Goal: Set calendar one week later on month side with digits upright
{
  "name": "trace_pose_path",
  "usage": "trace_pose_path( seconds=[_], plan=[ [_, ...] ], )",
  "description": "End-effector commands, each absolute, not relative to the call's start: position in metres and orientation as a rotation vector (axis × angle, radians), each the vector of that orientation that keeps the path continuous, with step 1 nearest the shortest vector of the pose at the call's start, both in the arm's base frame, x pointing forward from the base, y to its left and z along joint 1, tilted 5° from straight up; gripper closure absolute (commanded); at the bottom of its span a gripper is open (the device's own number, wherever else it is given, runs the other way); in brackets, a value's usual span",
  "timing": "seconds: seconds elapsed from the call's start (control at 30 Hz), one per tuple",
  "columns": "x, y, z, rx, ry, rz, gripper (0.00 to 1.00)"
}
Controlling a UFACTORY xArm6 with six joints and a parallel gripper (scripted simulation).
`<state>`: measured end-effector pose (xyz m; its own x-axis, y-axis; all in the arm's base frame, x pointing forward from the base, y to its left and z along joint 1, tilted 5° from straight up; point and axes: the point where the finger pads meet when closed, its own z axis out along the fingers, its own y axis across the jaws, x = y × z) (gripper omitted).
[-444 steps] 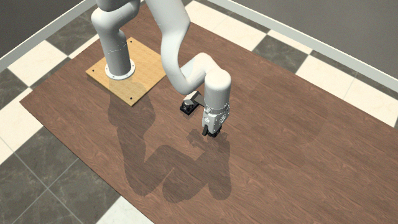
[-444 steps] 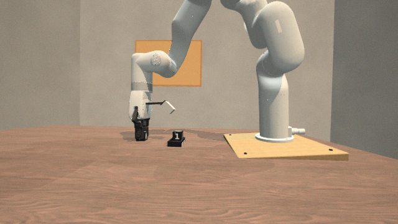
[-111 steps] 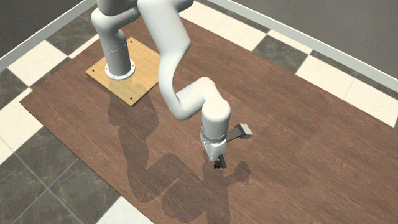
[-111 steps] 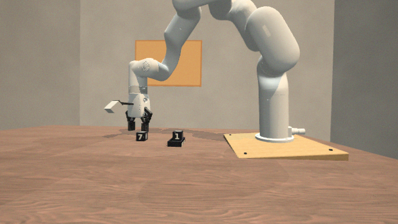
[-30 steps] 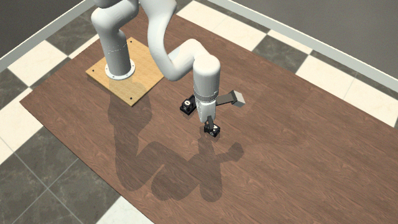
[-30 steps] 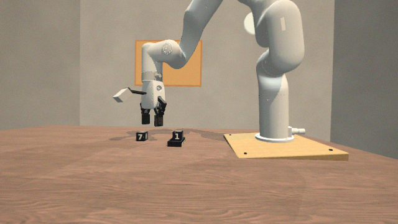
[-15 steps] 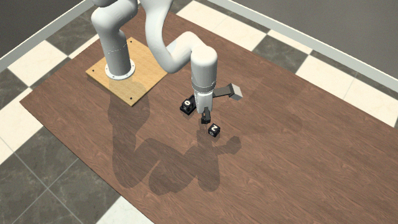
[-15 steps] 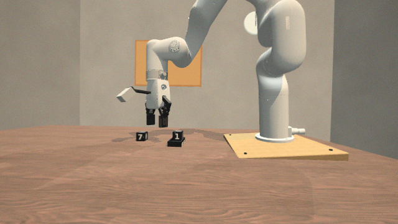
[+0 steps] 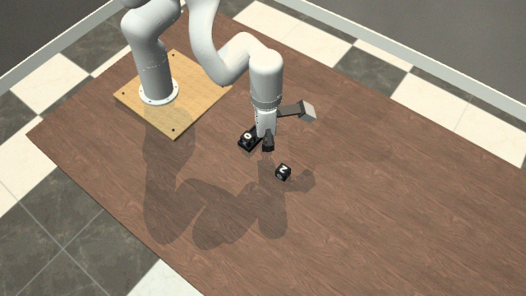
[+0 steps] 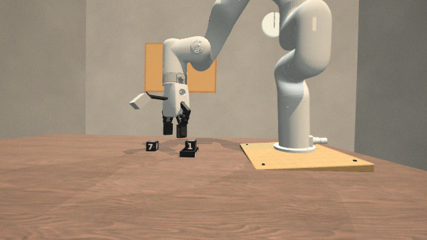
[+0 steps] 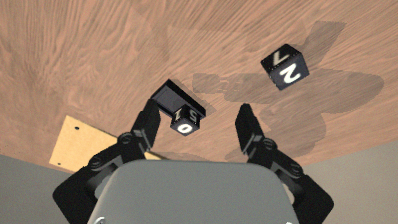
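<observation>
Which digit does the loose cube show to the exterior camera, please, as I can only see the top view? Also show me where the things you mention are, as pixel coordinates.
Observer: A white 7 on the loose cube (image 9: 283, 172) (image 10: 152, 146) (image 11: 285, 67).
Operator: Thank you; is there room in the tray (image 9: 249, 149) (image 10: 188, 154) (image 11: 172, 95) beside its cube (image 9: 247, 138) (image 10: 190, 145) (image 11: 185, 122)?
Observer: Yes, the wrist view shows bare tray floor beside that cube.
Operator: And is the pincer (image 9: 268, 149) (image 10: 175, 133) (image 11: 198, 111) holding anything?
Observer: No, its fingers stand wide apart with nothing gripped.

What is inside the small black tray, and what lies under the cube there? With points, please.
One cube (image 9: 247, 139) (image 10: 190, 145) (image 11: 185, 121) sits in the tray (image 9: 249, 150) (image 10: 188, 154) (image 11: 168, 93), 0 on top. Its underside and the floor beneath are covered, so I cannot tell its bottom face.
</observation>
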<state>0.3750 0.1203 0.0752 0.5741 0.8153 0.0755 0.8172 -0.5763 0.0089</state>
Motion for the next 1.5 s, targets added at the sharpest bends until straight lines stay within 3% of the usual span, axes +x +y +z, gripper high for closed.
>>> trace_pose_path(
  seconds=[0.0, 1.47],
  plan=[
    [0.362, 0.129, 0.077, -2.771, -1.423, -0.117, 0.0],
    [0.28, 0.176, 0.075, -2.878, -1.176, -0.114, 0.0]
  ],
)
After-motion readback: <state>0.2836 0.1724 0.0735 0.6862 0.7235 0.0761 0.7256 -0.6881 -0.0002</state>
